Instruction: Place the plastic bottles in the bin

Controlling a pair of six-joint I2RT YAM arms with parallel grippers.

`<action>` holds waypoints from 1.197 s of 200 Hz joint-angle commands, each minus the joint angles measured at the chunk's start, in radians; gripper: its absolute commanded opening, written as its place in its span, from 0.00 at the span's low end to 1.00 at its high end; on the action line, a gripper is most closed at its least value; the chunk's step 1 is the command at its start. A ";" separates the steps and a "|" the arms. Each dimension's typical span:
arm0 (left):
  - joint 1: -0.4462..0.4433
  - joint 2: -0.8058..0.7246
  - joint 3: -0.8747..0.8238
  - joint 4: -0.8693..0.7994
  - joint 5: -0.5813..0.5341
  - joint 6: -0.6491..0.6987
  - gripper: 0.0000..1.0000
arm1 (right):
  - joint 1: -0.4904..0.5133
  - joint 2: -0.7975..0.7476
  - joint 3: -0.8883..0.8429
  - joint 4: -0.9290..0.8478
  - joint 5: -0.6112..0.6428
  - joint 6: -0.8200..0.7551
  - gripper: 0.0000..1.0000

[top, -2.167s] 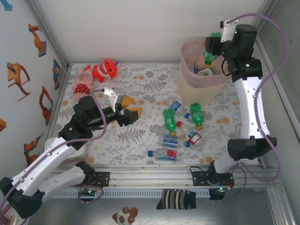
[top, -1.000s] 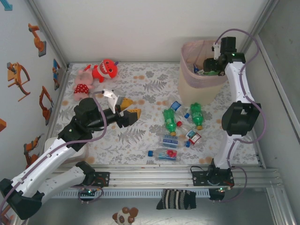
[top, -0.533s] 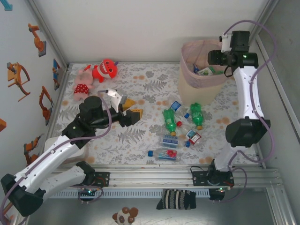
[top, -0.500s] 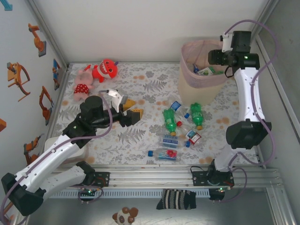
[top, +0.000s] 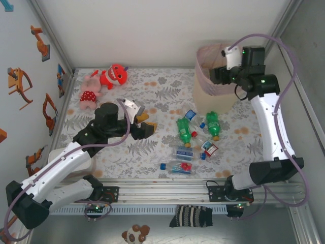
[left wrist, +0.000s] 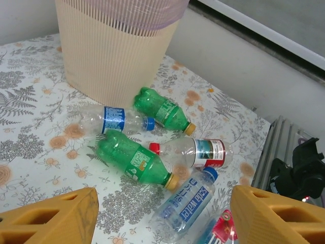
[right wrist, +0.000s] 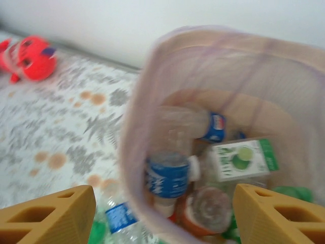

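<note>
Several plastic bottles lie on the floral mat in front of the bin (top: 209, 99): two green ones (top: 184, 129) (top: 213, 124) and clear ones with blue (top: 184, 152) or red labels (top: 208, 148). My left gripper (top: 146, 122) hovers open and empty to their left. In the left wrist view a green bottle (left wrist: 134, 157) and a blue-labelled water bottle (left wrist: 185, 203) lie ahead of the left gripper (left wrist: 162, 223). My right gripper (top: 217, 76) hangs open over the bin's pink rim (right wrist: 137, 117). Between its fingers (right wrist: 51, 216), bottles rest inside, among them a blue-labelled one (right wrist: 167, 178).
Red and pink plush toys (top: 104, 81) sit at the back left of the mat. Walls close in the back and both sides, and a metal rail (top: 167, 190) runs along the near edge. A striped sock (top: 190, 216) lies below the rail.
The right gripper let go of a green bottle into the bin and has shifted left above the rim. The left gripper has crept rightward toward the bottles.
</note>
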 commanded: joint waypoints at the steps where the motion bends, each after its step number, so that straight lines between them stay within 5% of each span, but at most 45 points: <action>1: 0.001 0.024 0.021 0.002 -0.040 -0.043 0.68 | 0.101 -0.041 -0.040 -0.072 -0.016 -0.118 0.70; 62: 0.059 0.094 0.107 -0.176 -0.131 -0.089 0.68 | 0.418 -0.113 -0.227 -0.123 0.129 -0.149 0.68; 143: 0.387 0.085 0.115 -0.282 0.032 -0.149 0.68 | 0.874 0.027 -0.347 -0.196 0.375 -0.098 0.68; 189: 0.602 0.043 0.106 -0.315 0.171 -0.120 0.68 | 1.019 0.172 -0.364 -0.203 0.388 -0.049 0.68; 239: 0.666 0.010 0.070 -0.333 0.188 0.028 0.70 | 1.110 0.329 -0.357 -0.182 0.383 -0.018 0.69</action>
